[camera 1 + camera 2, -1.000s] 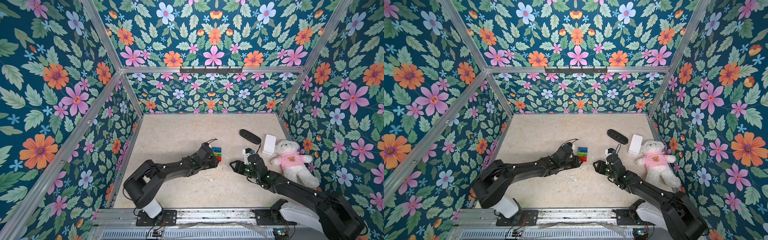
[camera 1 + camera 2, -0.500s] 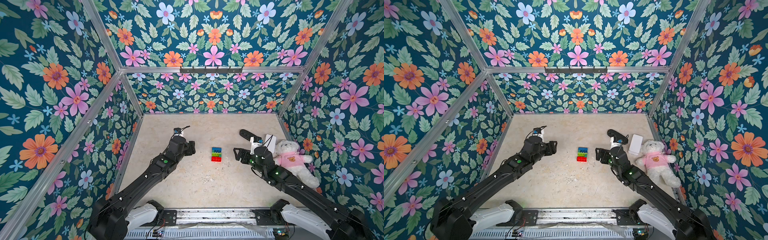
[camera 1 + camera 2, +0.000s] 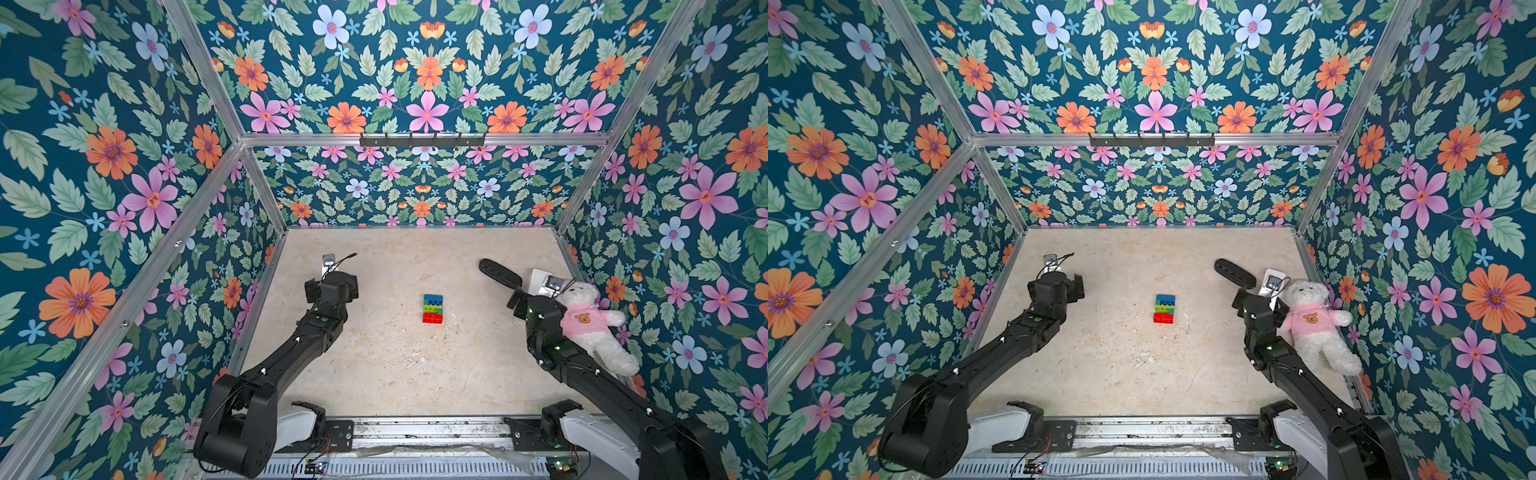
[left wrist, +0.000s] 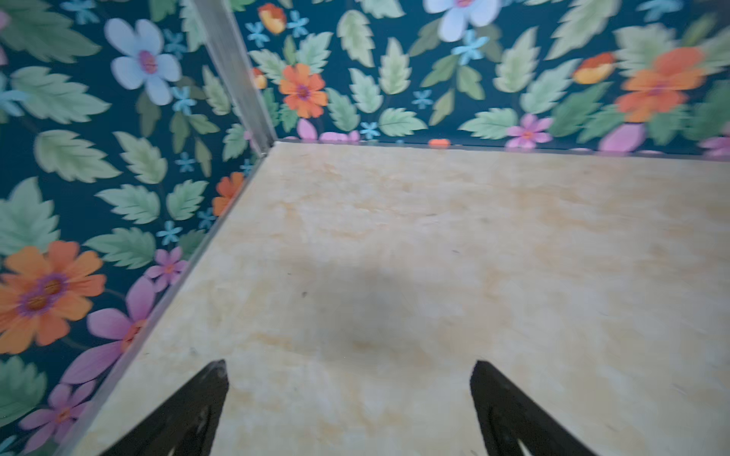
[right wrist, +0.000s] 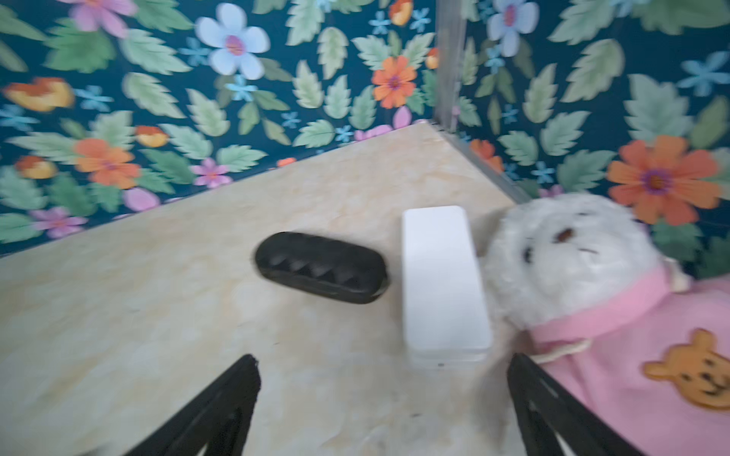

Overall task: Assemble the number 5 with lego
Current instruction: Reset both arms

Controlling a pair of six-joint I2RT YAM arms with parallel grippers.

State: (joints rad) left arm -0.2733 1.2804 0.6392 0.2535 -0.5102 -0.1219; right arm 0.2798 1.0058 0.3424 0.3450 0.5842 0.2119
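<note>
The lego is joined into one small striped block, the number 5 (image 3: 433, 309) (image 3: 1165, 309), with blue at the far end, green layers in the middle and red at the near end. It lies alone on the middle of the table. My left gripper (image 3: 331, 286) (image 3: 1059, 286) hovers well to its left, open and empty. In the left wrist view the left gripper (image 4: 349, 367) shows only bare table between its fingers. My right gripper (image 3: 535, 298) (image 3: 1260, 303) hangs to the block's right, also open and empty. The right wrist view's gripper (image 5: 383, 360) faces the back right corner.
A black oblong case (image 3: 498, 272) (image 5: 320, 266), a white box (image 3: 542, 280) (image 5: 442, 280) and a white teddy bear in a pink shirt (image 3: 586, 324) (image 5: 592, 276) lie at the right, close to my right gripper. Floral walls enclose the table on three sides.
Both grippers let go of the block and opened wide. The left arm drew back to the left and the right arm to the right; the block stayed in the middle.
</note>
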